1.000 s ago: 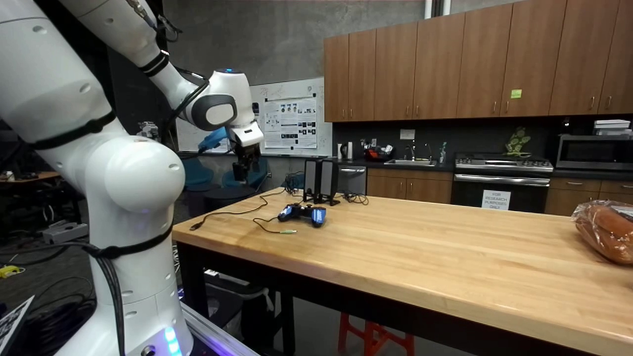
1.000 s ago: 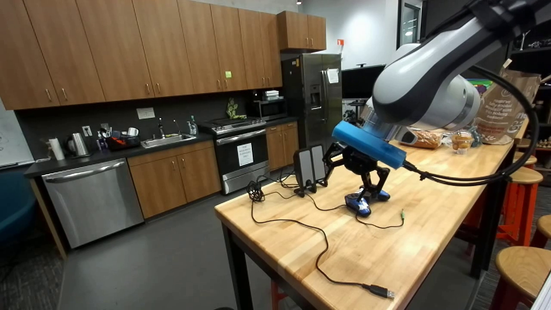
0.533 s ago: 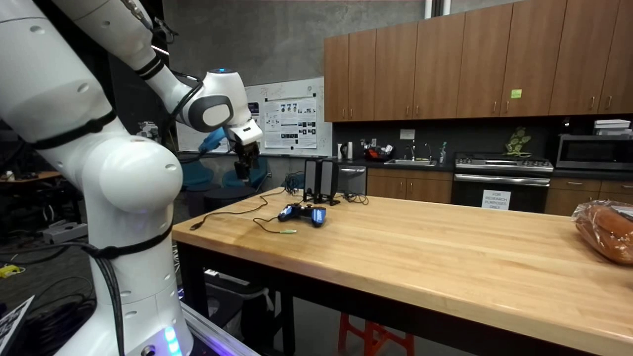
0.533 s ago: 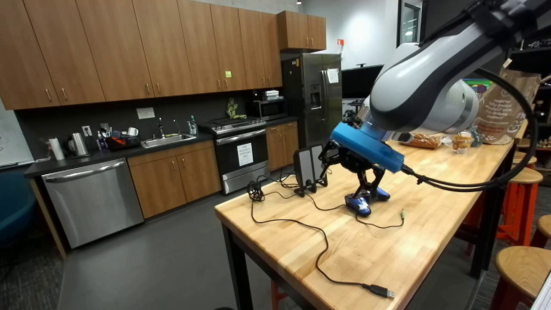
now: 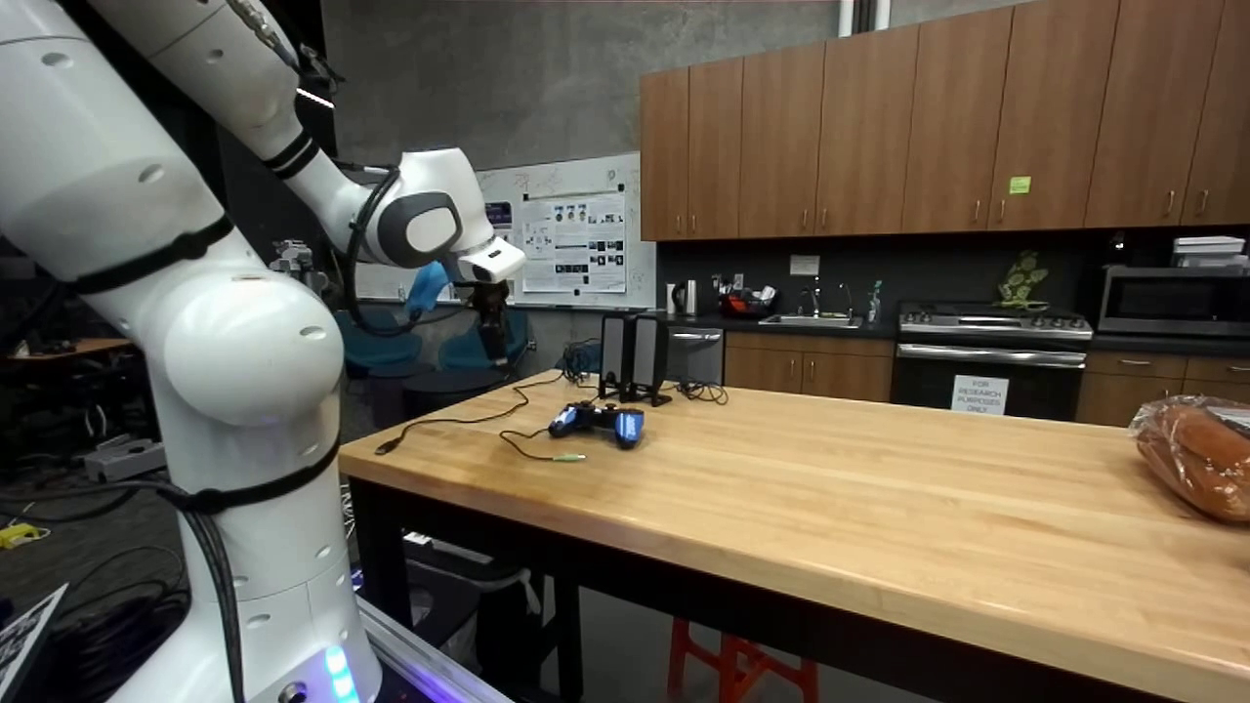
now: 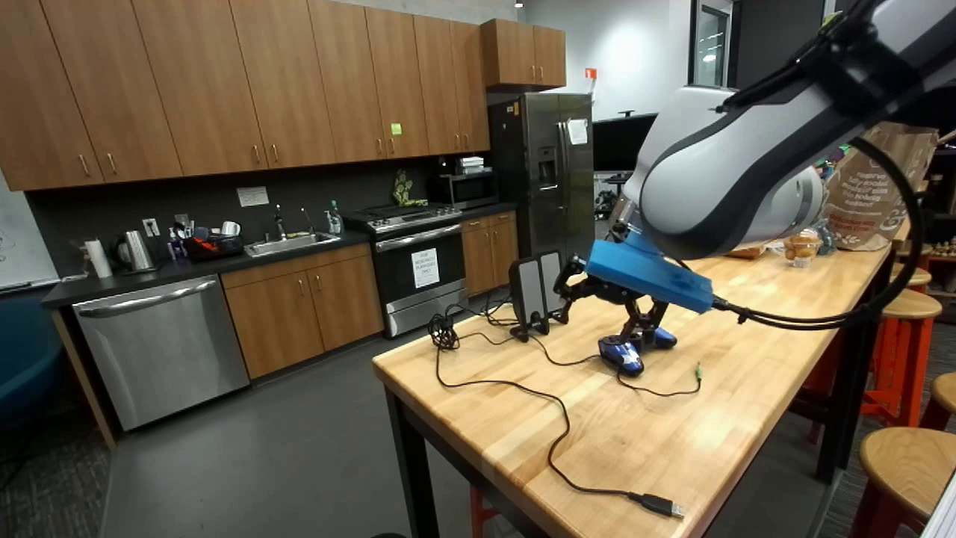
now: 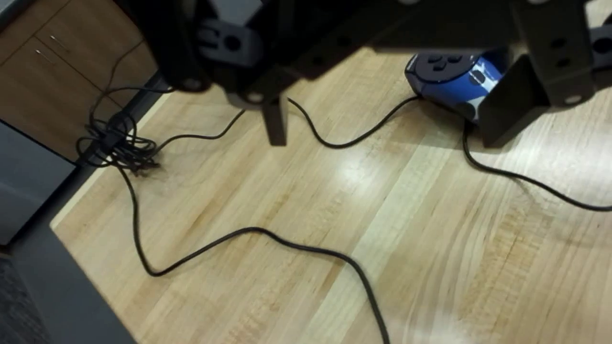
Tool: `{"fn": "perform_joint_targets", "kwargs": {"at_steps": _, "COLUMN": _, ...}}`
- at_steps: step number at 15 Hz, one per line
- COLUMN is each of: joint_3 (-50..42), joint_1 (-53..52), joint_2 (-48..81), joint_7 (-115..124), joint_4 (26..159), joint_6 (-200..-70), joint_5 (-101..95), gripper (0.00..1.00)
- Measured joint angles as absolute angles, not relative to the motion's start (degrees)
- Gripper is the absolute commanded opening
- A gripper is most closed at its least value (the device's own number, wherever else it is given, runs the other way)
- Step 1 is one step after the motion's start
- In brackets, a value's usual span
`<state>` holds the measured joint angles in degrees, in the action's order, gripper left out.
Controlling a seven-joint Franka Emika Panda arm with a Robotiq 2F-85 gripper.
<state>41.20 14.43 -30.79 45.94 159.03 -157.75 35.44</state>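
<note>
Robot arm and tool are shifting since a moment ago: in an exterior view, the arm's large round joint is moving toward 9 o'clock, while the tool's tips are barely moving. Blue housing at the tool's base is riding lower and lying flatter. Components on the worktop are keeping their positions.

From where I am standing, the tool is hanging above worktop level in a released state, its two fingers standing wide apart. In the wrist view, both fingers are entering from the 12 o'clock side.

Blue-and-black game controller is resting on the worktop. In an exterior view it is lying at 4 o'clock from the tool, apart from it. In the wrist view it is showing at 2 o'clock, one finger partly covering it.

Two speakers are standing upright at 1 o'clock from the game controller in an exterior view. Cable bundle is sitting at 9 o'clock in the wrist view, close to the worktop's edge. In an exterior view, USB plug is lying at 6 o'clock from the game controller, and green-tipped plug is lying at 4 o'clock. Clear-wrapped brown item is resting at 3 o'clock in an exterior view.
</note>
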Motion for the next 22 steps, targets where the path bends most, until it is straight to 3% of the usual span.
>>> {"fn": "perform_joint_targets", "kwargs": {"at_steps": 9, "joint_3": 44.12, "joint_1": 17.98, "joint_2": -31.62, "joint_7": 30.27, "joint_4": 159.02, "joint_6": -157.37, "joint_5": 31.67, "gripper": 1.00}}
{"fn": "perform_joint_targets", "kwargs": {"at_steps": 12, "joint_3": 48.52, "joint_1": 20.42, "joint_2": -27.55, "joint_7": 36.59, "joint_4": 153.28, "joint_6": -158.26, "joint_5": 17.78, "gripper": 1.00}}
{"fn": "perform_joint_targets", "kwargs": {"at_steps": 16, "joint_3": 57.90, "joint_1": 27.09, "joint_2": -20.01, "joint_7": 47.19, "joint_4": 142.10, "joint_6": -156.97, "joint_5": -0.52, "gripper": 1.00}}
{"fn": "perform_joint_targets", "kwargs": {"at_steps": 22, "joint_3": 83.82, "joint_1": 50.14, "joint_2": -15.79, "joint_7": 59.75, "joint_4": 126.33, "joint_6": -143.88, "joint_5": -16.95, "gripper": 1.00}}
